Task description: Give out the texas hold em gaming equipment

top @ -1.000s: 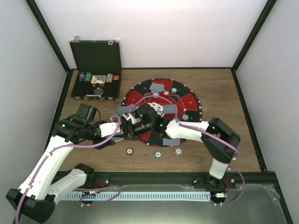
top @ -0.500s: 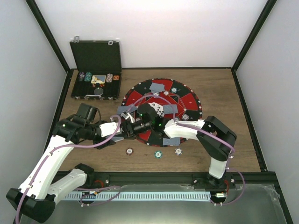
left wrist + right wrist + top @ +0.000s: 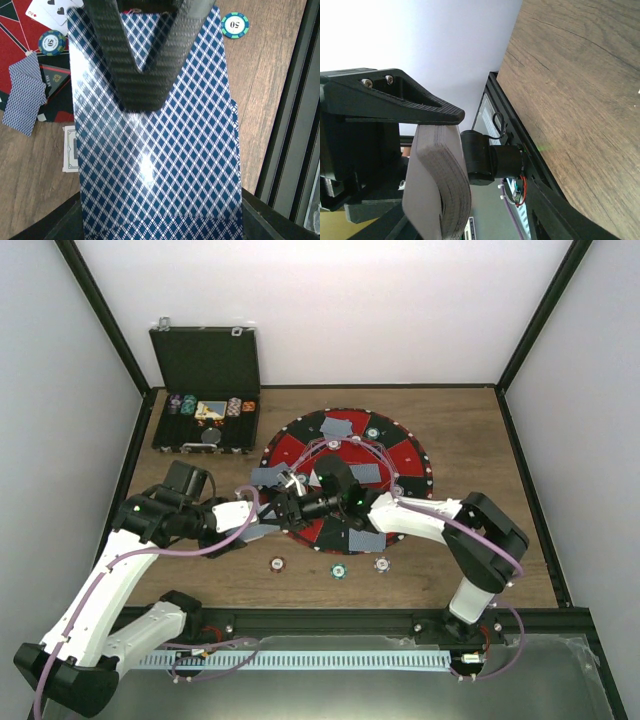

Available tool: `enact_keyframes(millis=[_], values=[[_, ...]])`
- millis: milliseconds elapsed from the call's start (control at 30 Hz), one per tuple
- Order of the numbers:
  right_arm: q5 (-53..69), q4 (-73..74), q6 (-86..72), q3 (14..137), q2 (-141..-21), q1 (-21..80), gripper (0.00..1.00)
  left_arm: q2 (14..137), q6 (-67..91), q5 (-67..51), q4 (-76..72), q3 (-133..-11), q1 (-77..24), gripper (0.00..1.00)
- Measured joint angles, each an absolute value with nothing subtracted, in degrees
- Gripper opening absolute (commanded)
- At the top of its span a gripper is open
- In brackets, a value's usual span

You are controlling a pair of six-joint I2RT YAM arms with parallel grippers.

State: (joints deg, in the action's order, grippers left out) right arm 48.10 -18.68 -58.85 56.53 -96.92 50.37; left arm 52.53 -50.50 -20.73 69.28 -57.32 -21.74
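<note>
Beside the left rim of the red-and-black round felt mat (image 3: pixel 405 455), the left gripper (image 3: pixel 252 524) pinches a thick deck of blue-diamond-backed playing cards (image 3: pixel 155 165) above the wooden table (image 3: pixel 480 430). The right gripper (image 3: pixel 288 504) meets the deck; I cannot tell whether its fingers clamp it. Three striped poker chips (image 3: pixel 339 570) lie nearer.

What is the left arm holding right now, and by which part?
The deck of cards, clamped by its sides: one of the left fingers lies against one side edge. The other finger is at the opposite edge.
</note>
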Motion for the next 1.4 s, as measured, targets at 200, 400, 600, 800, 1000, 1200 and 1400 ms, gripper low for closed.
enact_keyframes(millis=[200, 400, 600, 800, 1000, 1200, 1400], values=[[47.05, -17.39, -59.09, 55.94, -94.83, 49.58, 0.23, 52.51, -50.50, -20.62, 69.38, -57.32, -21.74, 0.12], [45.17, -15.11, -59.29, 55.24, -92.92, 48.80, 0.10, 52.49, -50.50, -21.02, 69.56, -57.32, -21.74, 0.12], [44.51, -14.59, -60.01, 53.71, -89.54, 48.07, 0.03, 52.49, -50.52, -21.15, 69.58, -57.32, -21.74, 0.12], [45.91, -14.94, -60.75, 50.70, -85.27, 43.57, 0.01, 52.42, -50.50, -21.04, 69.34, -57.23, -21.74, 0.11], [47.27, -9.56, -57.58, 49.23, -81.14, 30.65, 0.01, 52.07, -49.54, -19.03, 66.76, -54.15, -21.74, 0.09], [46.61, -0.36, -49.58, 50.78, -83.13, 16.34, 0.01, 53.19, -49.32, -16.01, 63.13, -47.77, -20.21, 0.07], [45.08, 4.97, -42.11, 57.65, -95.31, 8.60, 0.01, 54.17, -51.51, -14.41, 60.16, -43.42, -14.81, 0.06]])
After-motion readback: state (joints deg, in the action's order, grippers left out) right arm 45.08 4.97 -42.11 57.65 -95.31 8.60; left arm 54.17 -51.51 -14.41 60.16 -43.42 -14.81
